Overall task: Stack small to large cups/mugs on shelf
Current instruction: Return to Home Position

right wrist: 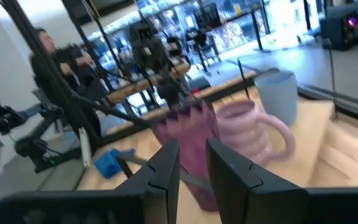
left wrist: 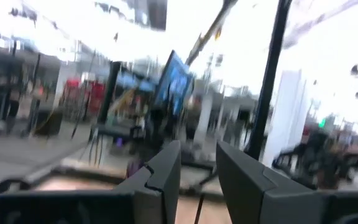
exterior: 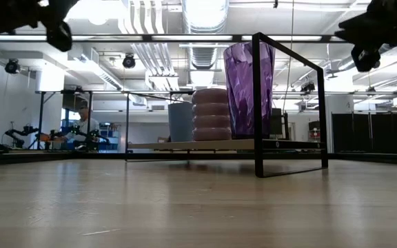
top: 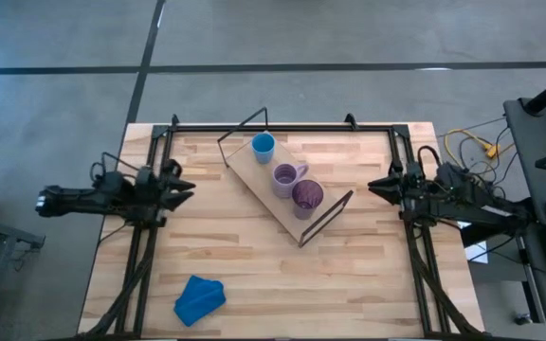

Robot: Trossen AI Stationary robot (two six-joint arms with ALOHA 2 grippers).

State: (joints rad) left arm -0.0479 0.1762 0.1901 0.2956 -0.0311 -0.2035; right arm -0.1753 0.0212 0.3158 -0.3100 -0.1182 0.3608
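Three cups stand in a row on the shelf (top: 254, 170), a light wooden board on black wire legs set slantwise at mid-table. The small light-blue cup (top: 263, 145) is farthest, the pale-lilac mug (top: 285, 178) in the middle, and the dark-purple cup (top: 307, 196) nearest. In the low view they show as the blue cup (exterior: 180, 122), the lilac mug (exterior: 211, 115) and the purple cup (exterior: 249, 89). My left gripper (top: 190, 187) hangs open over the table's left side. My right gripper (top: 372, 186) hangs part open over the right side, facing the purple cup (right wrist: 188, 134). Neither touches anything.
A crumpled blue cloth (top: 199, 298) lies near the table's near-left corner. Black rails (top: 282, 126) run along the far edge and down both sides. Bare wood spreads between the shelf and each gripper. People (right wrist: 45, 56) show in the room beyond the table.
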